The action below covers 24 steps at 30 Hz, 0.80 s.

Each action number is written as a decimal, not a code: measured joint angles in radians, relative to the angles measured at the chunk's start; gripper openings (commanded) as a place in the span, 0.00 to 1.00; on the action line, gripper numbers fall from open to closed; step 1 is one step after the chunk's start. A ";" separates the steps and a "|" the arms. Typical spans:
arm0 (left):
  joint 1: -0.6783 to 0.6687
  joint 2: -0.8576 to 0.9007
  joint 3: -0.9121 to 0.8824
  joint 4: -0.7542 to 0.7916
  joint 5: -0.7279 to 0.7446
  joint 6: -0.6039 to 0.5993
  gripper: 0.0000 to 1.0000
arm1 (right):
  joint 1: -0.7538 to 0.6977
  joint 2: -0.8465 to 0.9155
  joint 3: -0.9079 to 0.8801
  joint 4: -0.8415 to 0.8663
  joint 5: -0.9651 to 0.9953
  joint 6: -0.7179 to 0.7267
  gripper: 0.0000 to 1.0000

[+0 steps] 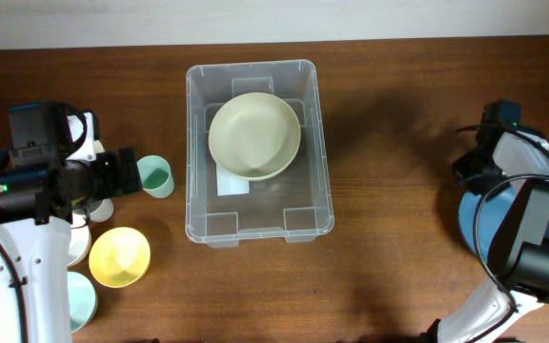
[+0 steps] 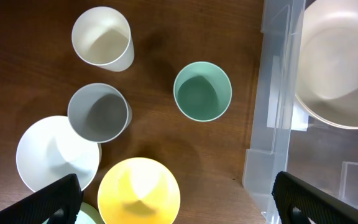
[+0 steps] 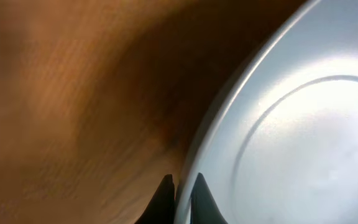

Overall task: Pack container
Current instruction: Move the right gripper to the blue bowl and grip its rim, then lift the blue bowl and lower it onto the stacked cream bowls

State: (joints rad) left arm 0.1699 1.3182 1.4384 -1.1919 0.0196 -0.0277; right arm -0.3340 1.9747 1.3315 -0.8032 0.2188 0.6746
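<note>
while i watch the overhead feed, the dark brown wooden table [image 1: 398, 143] fills nearly the whole view. only a pale strip [image 1: 274, 17] runs past its far edge, and i cannot tell whether that is wall or floor. the wood is matte, with visible grain and soft shadows beside each object.

the container [image 1: 194, 162] stands upright in the middle of the table, toward the far edge. its walls are clear and a white label [image 1: 233, 183] shows on its bottom. a cream bowl [image 1: 254, 135] rests inside, in the far half, partly covering that label.

on the right, a blue bowl [image 1: 475, 214] sits on the wood well apart from the container, mostly hidden under the right arm. the right gripper [image 3: 182, 196] is clenched on its rim — one finger on either side, as the wrist view shows.

on the left there is a loose group:
- a white bowl [image 2: 55, 152]
- a yellow bowl [image 2: 138, 190]
- a pale green bowl [image 1: 82, 300]
- a grey cup [image 2: 98, 112] overlapping the white bowl's edge
- a white cup [image 2: 102, 37]
- a green cup [image 2: 202, 90] — nearest the container, but apart from it

the left gripper [image 2: 176, 186] hangs above this group with its fingers spread wide, holding nothing.
</note>
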 measured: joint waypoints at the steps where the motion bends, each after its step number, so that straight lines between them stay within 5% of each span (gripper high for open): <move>1: 0.000 0.000 0.000 0.000 0.000 0.000 1.00 | 0.009 -0.001 0.017 -0.004 -0.002 -0.014 0.04; 18: 0.000 0.000 0.000 0.002 0.000 0.000 1.00 | 0.504 -0.108 0.588 -0.213 -0.088 -0.582 0.04; 24: 0.000 0.000 0.000 0.002 0.000 0.000 1.00 | 0.763 -0.114 0.629 -0.176 -0.134 -0.829 0.04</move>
State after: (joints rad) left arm 0.1699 1.3182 1.4384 -1.1900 0.0196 -0.0277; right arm 0.4286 1.8610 1.9602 -0.9794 0.0845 -0.1547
